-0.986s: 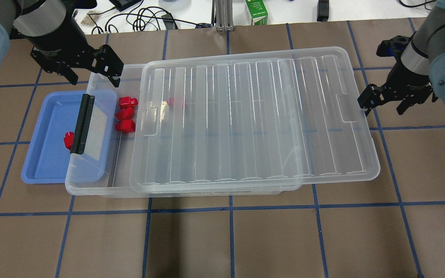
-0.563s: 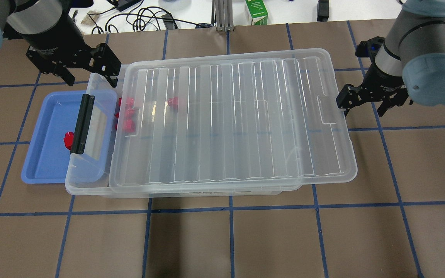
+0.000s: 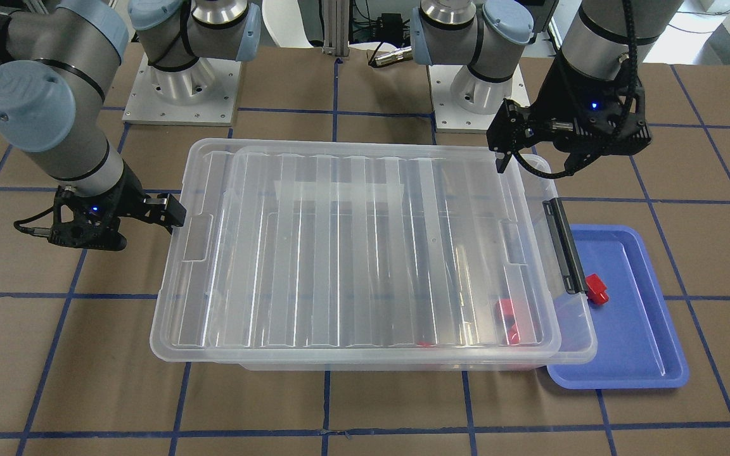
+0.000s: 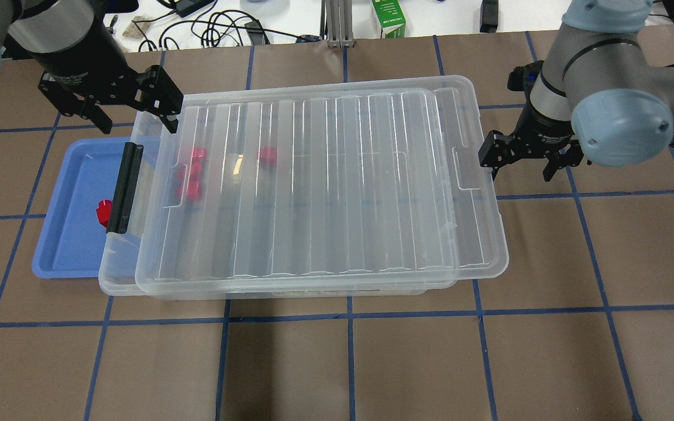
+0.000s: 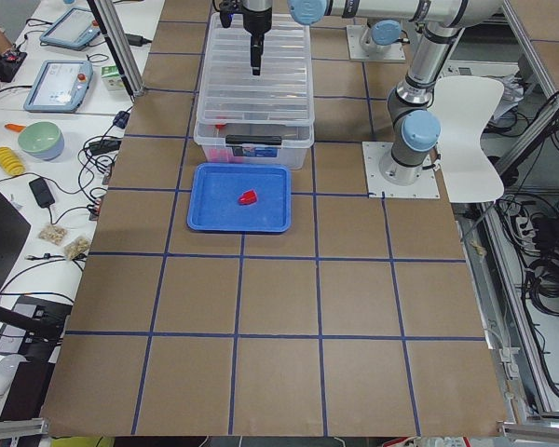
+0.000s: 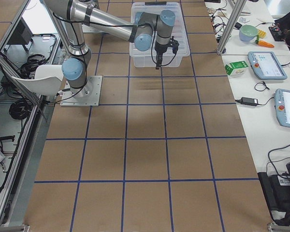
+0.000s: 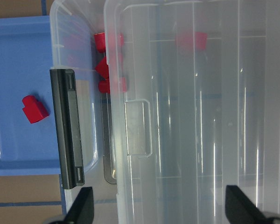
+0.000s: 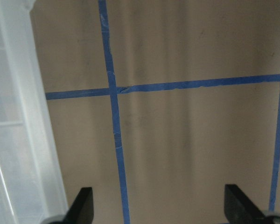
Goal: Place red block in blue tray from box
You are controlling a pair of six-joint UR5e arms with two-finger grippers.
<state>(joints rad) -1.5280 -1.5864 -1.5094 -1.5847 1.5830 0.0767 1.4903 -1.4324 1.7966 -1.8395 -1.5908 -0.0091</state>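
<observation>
One red block [image 4: 103, 211] lies in the blue tray [image 4: 68, 245], next to the box's black latch bar [image 4: 124, 188]; it also shows in the left wrist view [image 7: 35, 108]. The clear box [image 4: 116, 279] overlaps the tray's right side. Its ribbed lid [image 4: 325, 187] covers nearly all of it. Several red blocks [image 4: 189, 173] show through the lid at the left end. My left gripper [image 4: 132, 116] is open and empty above the box's far left corner. My right gripper [image 4: 520, 165] is open and empty, one finger at the lid's right edge.
A green carton [image 4: 388, 19] and cables [image 4: 220, 26] lie on the white bench behind the table. Brown table surface with blue tape lines [image 4: 348, 362] lies in front of the box and to the right of it.
My right gripper has moved left and the lid has slid left with it. The lid now covers the red blocks in the box. My left gripper has hardly moved.
</observation>
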